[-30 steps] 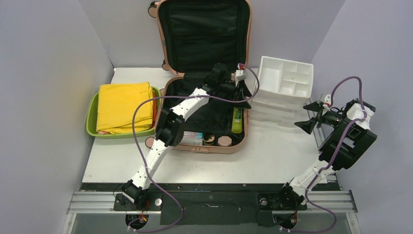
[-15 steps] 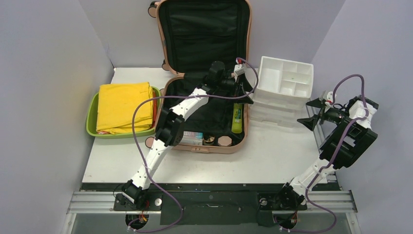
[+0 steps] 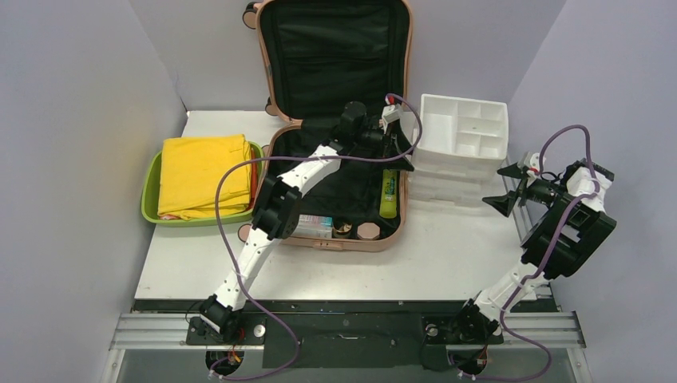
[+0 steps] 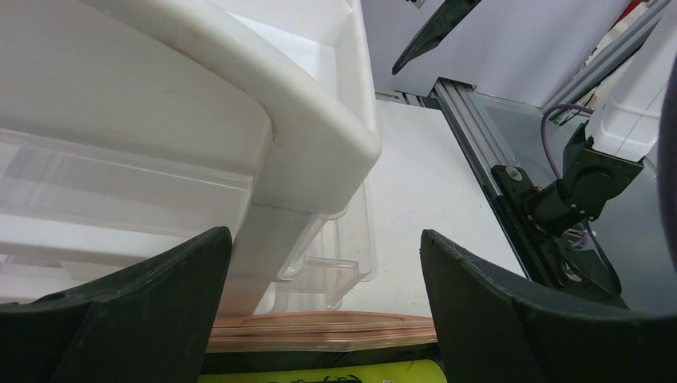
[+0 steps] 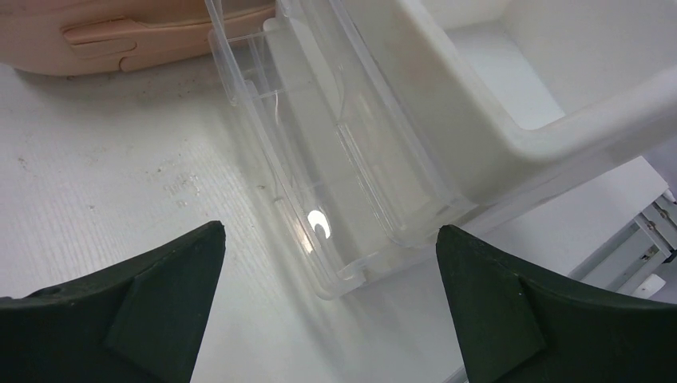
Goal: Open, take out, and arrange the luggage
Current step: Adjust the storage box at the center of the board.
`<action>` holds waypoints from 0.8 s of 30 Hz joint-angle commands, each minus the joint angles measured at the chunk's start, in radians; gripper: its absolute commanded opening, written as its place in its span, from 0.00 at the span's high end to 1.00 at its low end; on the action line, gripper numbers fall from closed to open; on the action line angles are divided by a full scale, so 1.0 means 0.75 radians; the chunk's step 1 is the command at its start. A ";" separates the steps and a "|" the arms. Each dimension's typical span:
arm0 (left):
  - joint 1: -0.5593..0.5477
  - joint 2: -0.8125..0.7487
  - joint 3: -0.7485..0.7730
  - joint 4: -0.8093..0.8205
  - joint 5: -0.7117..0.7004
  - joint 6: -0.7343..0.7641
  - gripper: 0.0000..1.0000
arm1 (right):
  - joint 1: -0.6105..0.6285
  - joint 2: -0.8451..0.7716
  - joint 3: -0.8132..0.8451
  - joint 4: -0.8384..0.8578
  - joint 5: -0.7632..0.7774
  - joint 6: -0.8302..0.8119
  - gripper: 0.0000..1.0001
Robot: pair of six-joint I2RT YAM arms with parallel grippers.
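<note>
Top external: you see luggage (image 3: 335, 120) open at table's back-centre, lid upright.
L claw (image 3: 401, 155): jaws apart at luggage's right rim, organizer (image 3: 463, 132) corner btwn them.
R claw (image 3: 501, 189): jaws wide apart, just right of organizer.
Inside: green tube (image 3: 389, 195) by right wall.

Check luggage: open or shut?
Open: the luggage lid stands upright, black lining exposed, and a green tube lies in its base.

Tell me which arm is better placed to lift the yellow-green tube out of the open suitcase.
Left, probably. The left fingers hang open over the suitcase's right edge, close to the yellow-green tube. The right fingers, also open, sit outside the suitcase, beyond the white organizer.
</note>
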 commanded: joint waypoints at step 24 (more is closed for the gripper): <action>-0.016 -0.211 -0.005 -0.463 0.102 0.350 0.16 | -0.019 -0.132 -0.030 -0.088 -0.049 -0.594 0.00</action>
